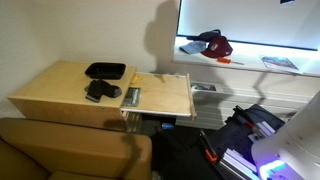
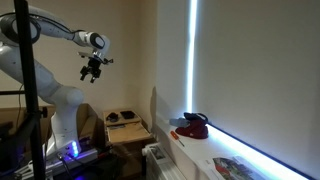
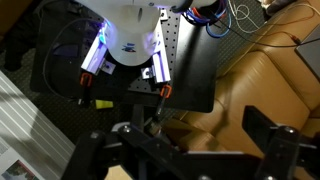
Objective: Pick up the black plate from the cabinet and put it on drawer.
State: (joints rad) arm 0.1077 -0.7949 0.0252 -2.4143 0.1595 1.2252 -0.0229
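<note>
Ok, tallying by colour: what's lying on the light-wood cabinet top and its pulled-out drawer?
Black: 2, the black plate and a smaller lumpy black object.
Pale: 1, a small flat item where cabinet top meets drawer.
Total: 3.
</note>
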